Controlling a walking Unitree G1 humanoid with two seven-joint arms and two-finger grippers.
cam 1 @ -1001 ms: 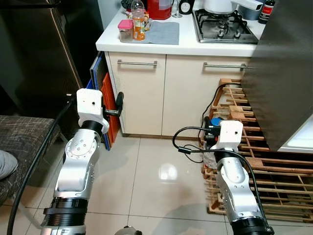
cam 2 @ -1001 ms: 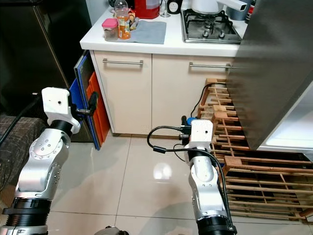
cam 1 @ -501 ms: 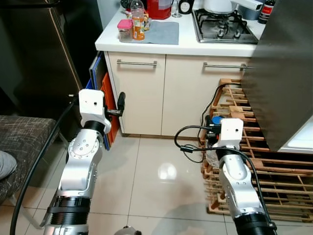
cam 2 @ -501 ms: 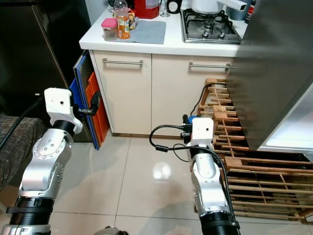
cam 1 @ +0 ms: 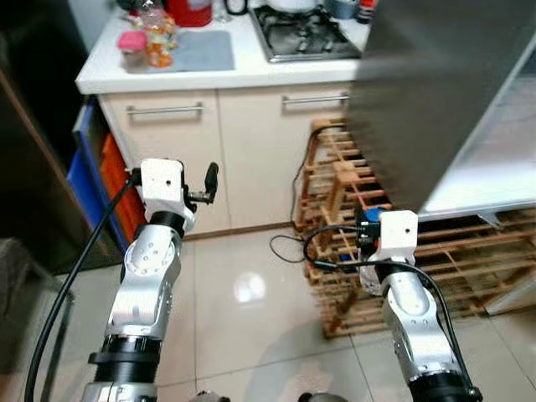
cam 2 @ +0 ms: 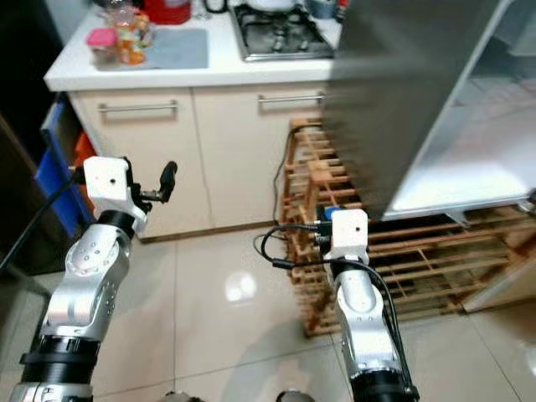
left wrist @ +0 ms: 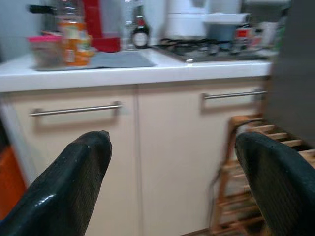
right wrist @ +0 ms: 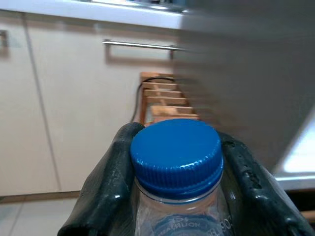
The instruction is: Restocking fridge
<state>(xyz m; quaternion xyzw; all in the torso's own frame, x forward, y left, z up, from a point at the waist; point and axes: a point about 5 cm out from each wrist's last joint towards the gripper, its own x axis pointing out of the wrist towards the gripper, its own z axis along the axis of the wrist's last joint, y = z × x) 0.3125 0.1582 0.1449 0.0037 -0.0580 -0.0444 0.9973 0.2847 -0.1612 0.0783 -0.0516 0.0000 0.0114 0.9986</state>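
1. The right pincer [right wrist: 177,187] is closed on a clear bottle [right wrist: 178,216] just under its blue cap [right wrist: 176,150]; one black finger [right wrist: 106,187] presses each side of the neck. The bottle's contents cannot be made out.
2. In the head views that pincer and bottle sit at about 3 o'clock, low in front of the robot, beside a wooden rack [cam 1: 352,209] on the tiled floor [cam 1: 243,327].
3. The left pincer [left wrist: 172,182] is wide open and holds nothing; its two fingers [left wrist: 74,187] stand well apart, aimed at the cream cabinet doors [left wrist: 162,147].
4. In the head views the left pincer [cam 1: 209,180] is raised at about 9 o'clock, near the cabinet front.
5. At 12 o'clock runs a white worktop [cam 1: 218,74] with a gas hob [cam 1: 306,29].
6. At 11 o'clock on the worktop stand a small pink-lidded jar [cam 1: 131,48], a bottle of orange drink [cam 1: 157,43] beside it, and a red container [cam 1: 188,10] behind, next to a grey mat [cam 1: 201,50].
7. At 2 o'clock the dark side of an open fridge stands, with a pale shelf [cam 1: 494,159] inside.
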